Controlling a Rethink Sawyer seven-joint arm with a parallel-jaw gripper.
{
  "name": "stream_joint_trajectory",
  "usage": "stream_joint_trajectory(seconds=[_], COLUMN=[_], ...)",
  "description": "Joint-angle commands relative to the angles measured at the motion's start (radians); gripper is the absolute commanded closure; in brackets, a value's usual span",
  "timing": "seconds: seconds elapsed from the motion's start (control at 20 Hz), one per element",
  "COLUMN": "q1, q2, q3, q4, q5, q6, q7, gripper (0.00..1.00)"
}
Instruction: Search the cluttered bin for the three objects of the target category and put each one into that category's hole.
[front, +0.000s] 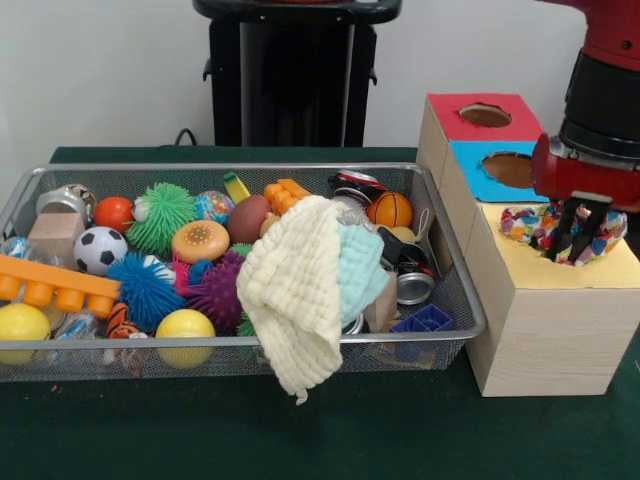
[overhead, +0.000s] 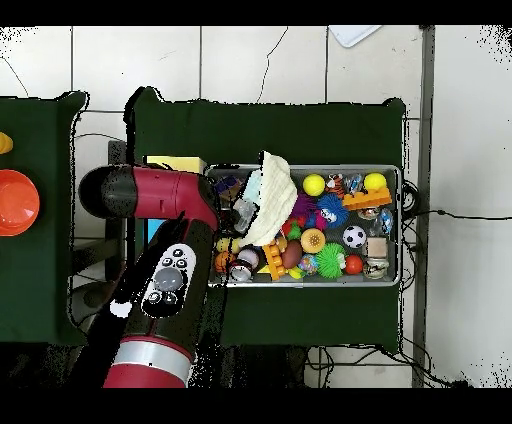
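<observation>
Multicoloured cloth (front: 563, 232) sits bunched in the yellow hole (front: 590, 262) at the near end of the wooden box (front: 545, 330), with the gripper (front: 575, 232) clamped on it.

The red and black arm reaches down.
Its gripper (front: 577, 238) hangs low, black fingers (front: 568, 228) pointing down, close together.

No readable text — no labels, brands, numbers.
</observation>
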Motion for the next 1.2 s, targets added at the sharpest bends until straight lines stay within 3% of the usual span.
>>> stream_joint_trajectory(seconds=[0.05, 0.6, 0.9, 1.2], q1=[-0.012, -0.049, -0.055, -0.062], q2=[0.134, 0.208, 0.243, 0.227], q3=[0.056, 0.107, 0.097, 0.09], q4=[0.041, 0.031, 0.025, 0.032], q5=[0.04, 0.057, 0.06, 0.048], q6=[-0.023, -0.165, -0.215, -0.189], q7=[0.3, 0.238, 0.233, 0.214], gripper=[1.0, 1.0, 1.0, 1.0])
